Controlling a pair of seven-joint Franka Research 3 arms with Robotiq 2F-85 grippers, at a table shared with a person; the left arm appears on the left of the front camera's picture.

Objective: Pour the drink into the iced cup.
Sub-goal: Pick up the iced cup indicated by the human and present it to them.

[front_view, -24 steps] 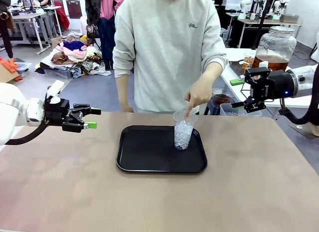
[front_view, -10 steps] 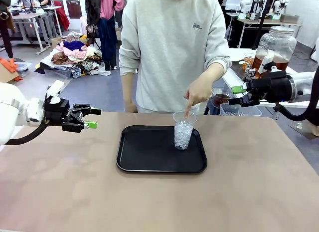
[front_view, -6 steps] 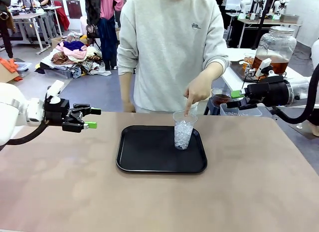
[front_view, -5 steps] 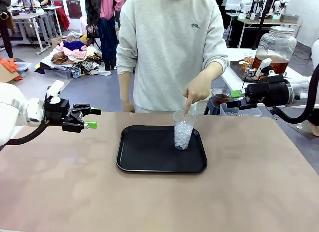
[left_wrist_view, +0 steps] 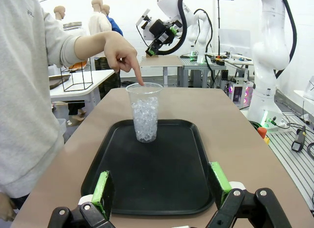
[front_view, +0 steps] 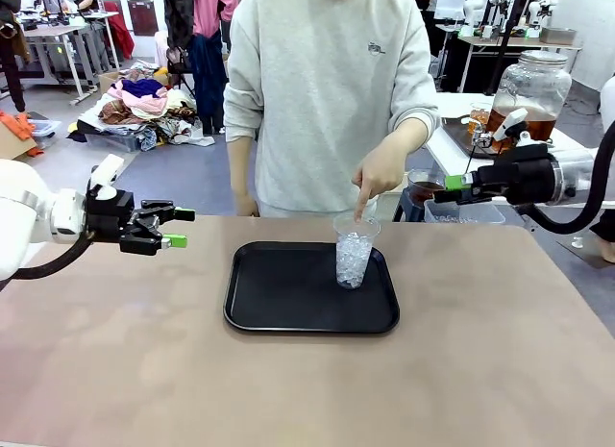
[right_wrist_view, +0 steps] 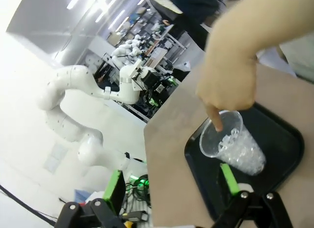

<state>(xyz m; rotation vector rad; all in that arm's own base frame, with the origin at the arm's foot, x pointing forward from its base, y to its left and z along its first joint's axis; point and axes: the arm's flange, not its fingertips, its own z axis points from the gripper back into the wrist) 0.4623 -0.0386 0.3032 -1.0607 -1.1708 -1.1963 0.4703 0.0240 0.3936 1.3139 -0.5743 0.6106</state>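
The iced cup (front_view: pixel 353 255) is seen upright on the black tray (front_view: pixel 250 317), near its far right corner, on the tan table (front_view: pixel 480 370). Its rim is pointed at by 1 extended finger of the person's hand (front_view: pixel 378 178); whether it is touched cannot be told. The drink (front_view: pixel 424 190), a dark amber-brown liquid in a small clear cup, is placed beyond the table's far edge. The right gripper (front_view: pixel 450 189) is positioned just beside it, its 2 fingers spread wide with nothing between them. The left gripper (front_view: pixel 179 228) is positioned above the table's left side, well apart from the tray, its jaws likewise spread and empty. A large glass jar (front_view: pixel 530 86) of amber liquid is seen farther back.
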